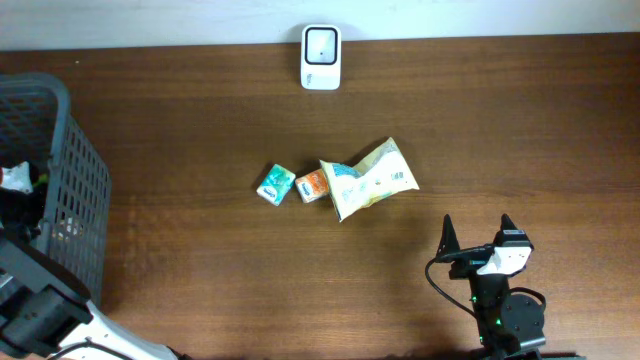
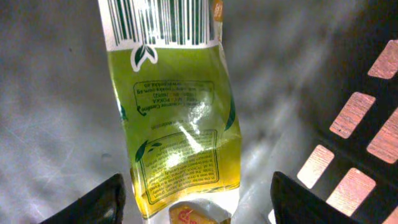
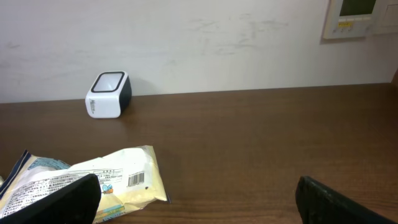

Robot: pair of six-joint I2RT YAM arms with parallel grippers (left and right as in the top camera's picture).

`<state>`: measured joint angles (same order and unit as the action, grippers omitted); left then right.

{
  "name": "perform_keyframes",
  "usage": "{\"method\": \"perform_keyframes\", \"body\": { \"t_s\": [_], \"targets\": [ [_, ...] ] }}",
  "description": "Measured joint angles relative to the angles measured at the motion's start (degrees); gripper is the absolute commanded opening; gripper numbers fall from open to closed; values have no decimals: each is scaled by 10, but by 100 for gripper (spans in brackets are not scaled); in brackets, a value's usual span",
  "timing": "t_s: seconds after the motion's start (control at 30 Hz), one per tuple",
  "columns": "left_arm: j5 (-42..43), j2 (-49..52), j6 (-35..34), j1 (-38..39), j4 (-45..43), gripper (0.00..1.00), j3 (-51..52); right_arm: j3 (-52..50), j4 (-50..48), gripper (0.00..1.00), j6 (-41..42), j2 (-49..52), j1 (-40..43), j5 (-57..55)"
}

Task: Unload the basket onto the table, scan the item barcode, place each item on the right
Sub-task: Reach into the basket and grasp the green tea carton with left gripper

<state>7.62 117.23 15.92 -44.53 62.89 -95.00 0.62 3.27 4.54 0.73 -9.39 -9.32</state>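
Tabletop (image 1: 200, 120): dark brown wood grain, matte, with a soft pale sheen in places. Wall (image 3: 217, 43): plain off-white, faint scuff marks, meets the tabletop's far edge. Wall panel (image 3: 352, 18): pale rectangular unit with a greenish display, mounted upper right. Lighting: even, diffuse.

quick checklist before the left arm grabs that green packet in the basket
1. Left gripper open: ok.
2. Green packet between the jaws, not yet gripped: ok.
3. Barcode in view: ok.
4. Packet free of the small orange item at its end: cannot tell.
5. Scanner unblocked: ok.
6. Right gripper open, clear of the pouch: ok.
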Motion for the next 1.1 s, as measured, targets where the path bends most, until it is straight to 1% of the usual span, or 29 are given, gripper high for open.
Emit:
{"method": "perform_keyframes", "body": {
  "t_s": [0.03,0.07,0.1,0.13,0.17,0.2,0.33,0.4,0.47,0.5,0.6,0.7,0.77,0.83,0.9,1.03,1.1],
  "targets": [
    [-2,0,-6,0,-2,44,2,0,0,99,0,0,0,0],
    [-3,0,-9,0,-5,38,7,0,0,99,0,0,0,0],
    [-4,0,-11,0,-9,34,14,0,0,99,0,0,0,0],
    [-1,0,-14,0,-10,25,20,0,0,99,0,0,0,0],
    [-2,-3,-21,2,-16,4,26,0,0,99,0,0,0,0],
    [-2,-6,-27,2,-19,0,30,0,0,99,0,0,0,0],
    [-5,-9,-38,0,-9,0,31,0,0,99,0,0,0,0],
    [-6,-4,-49,1,42,0,6,0,0,99,0,0,0,0],
    [5,3,-55,1,101,0,-58,0,0,99,0,0,0,0],
    [11,2,-58,1,116,0,-84,0,0,99,0,0,0,0],
    [38,-5,-75,1,186,0,-234,0,0,99,0,0,0,0],
    [57,-38,-90,3,208,0,-333,0,0,99,0,0,0,0],
    [63,-92,-98,16,209,0,-387,0,0,99,0,0,0,0],
    [67,-147,-98,40,208,0,-409,0,0,99,0,0,0,0],
    [72,-178,-98,56,209,0,-415,0,0,99,0,0,0,0],
    [68,-172,-99,83,208,0,-414,0,0,99,0,0,0,0],
    [68,-174,-100,136,189,0,-414,0,0,98,0,0,0,0]
  ]
}}
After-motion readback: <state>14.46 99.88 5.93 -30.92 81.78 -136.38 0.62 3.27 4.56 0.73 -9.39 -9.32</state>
